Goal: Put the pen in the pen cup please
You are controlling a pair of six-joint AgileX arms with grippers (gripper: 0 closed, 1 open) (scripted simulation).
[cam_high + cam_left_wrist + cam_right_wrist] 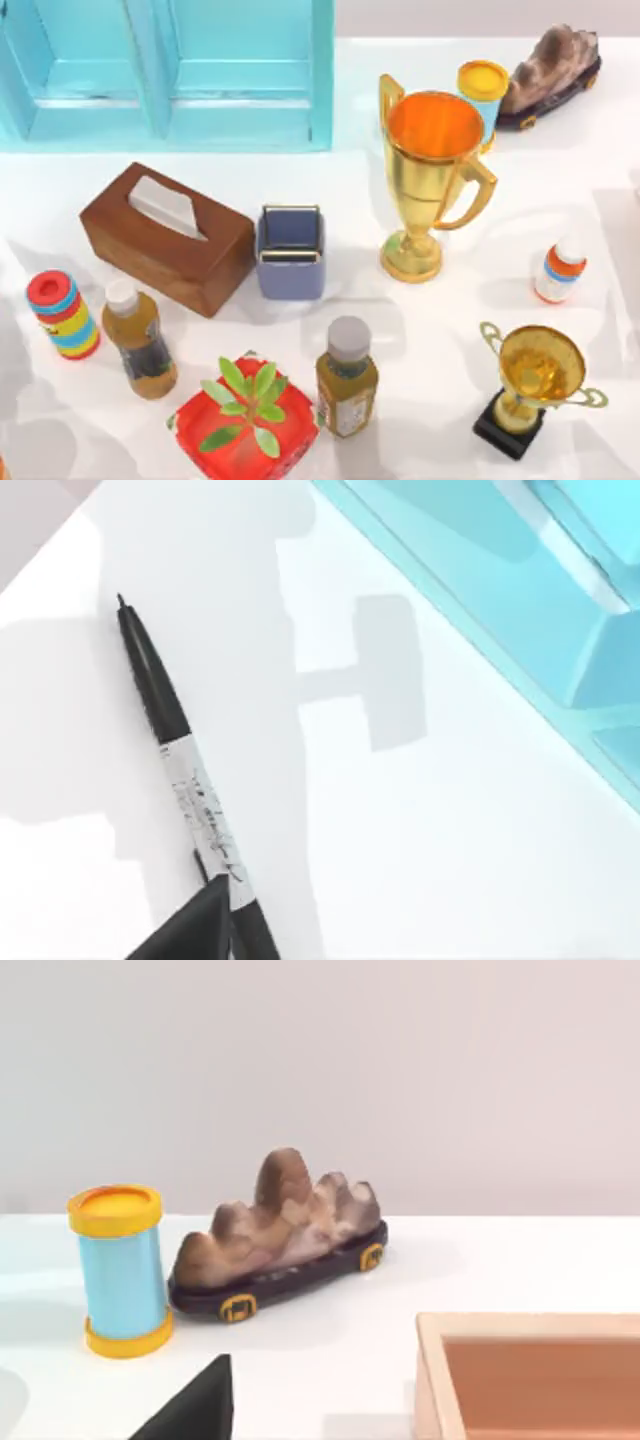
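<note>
Left gripper is at the pen on the white table, near the turquoise frame.

The pen cup, a periwinkle-blue square-sided holder with rounded corners, thin gold rim and inner divider, stands upright near the middle of the desk, while the pen, black-tipped with a white printed barrel, lies slantwise on bare white desk.

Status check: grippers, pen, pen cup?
Left gripper at the pen, pen lying on white table. Pen cup upright between tissue box and gold trophy, no pen inside.
</note>
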